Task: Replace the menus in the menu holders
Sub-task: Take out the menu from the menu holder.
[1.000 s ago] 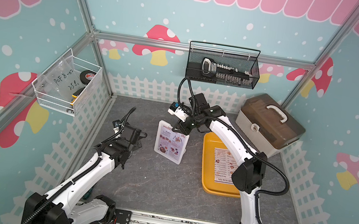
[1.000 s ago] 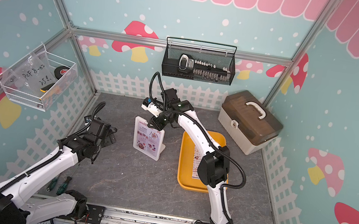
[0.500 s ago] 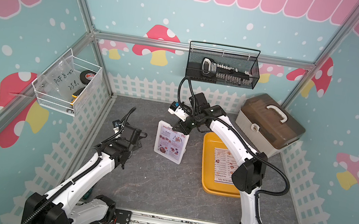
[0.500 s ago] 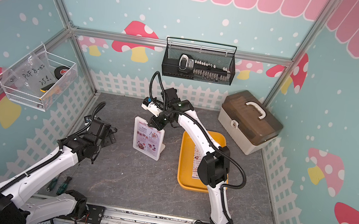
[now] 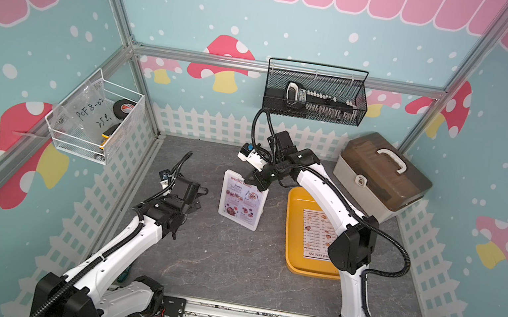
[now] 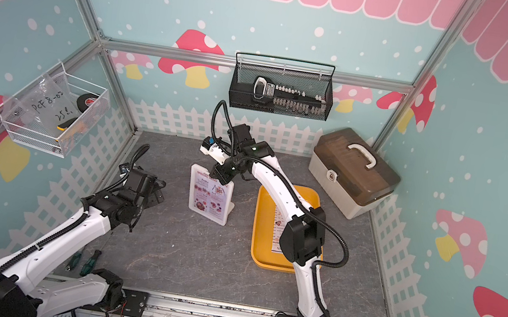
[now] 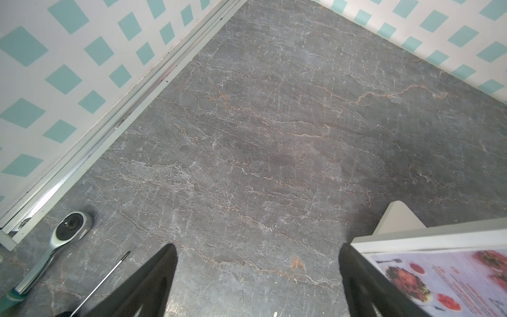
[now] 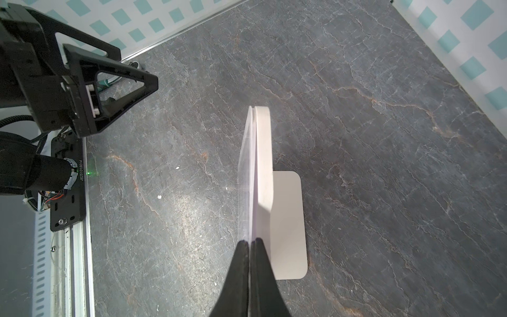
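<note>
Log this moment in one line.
right end effector: shut on menu top edge | left end effector: open, idle | holder: upright

Both top views look down from high; wrist cameras face the tabletop (image 7: 274,137) closely, sharing the menu holder (image 8: 263,164)

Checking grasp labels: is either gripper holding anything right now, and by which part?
The right gripper is shut on the top edge of the red-headed menu standing in the menu holder. The left gripper is open, holding nothing.

The menu holder (image 5: 240,204) stands mid-table, the tray (image 5: 293,228) to its right, the toolbox (image 5: 382,175) behind the tray.
</note>
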`<state>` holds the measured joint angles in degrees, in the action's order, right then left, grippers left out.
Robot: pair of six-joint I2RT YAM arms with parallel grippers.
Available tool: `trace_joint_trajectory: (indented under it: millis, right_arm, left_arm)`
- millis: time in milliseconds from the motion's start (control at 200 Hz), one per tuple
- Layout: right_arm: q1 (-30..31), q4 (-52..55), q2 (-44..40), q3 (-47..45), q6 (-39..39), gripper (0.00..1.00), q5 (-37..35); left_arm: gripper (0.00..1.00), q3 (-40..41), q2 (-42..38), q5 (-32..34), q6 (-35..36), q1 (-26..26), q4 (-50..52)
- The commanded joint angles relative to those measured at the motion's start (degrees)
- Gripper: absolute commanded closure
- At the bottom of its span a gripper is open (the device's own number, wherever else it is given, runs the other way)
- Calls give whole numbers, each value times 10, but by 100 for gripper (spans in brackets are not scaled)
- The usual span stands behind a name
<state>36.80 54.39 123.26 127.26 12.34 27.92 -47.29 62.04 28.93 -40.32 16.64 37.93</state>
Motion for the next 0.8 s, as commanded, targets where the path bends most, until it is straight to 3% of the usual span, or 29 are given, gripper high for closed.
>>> trace_joint_trajectory:
  millis: [0, 795]
  right_arm:
    - [0, -11, -30, 9, 3, 94, 10]
    - [0, -26, -39, 8, -6, 88, 16]
  left_arm:
    - [7, -10, -2, 15, -6, 1, 15]
    - [7, -6, -5, 15, -6, 1, 16]
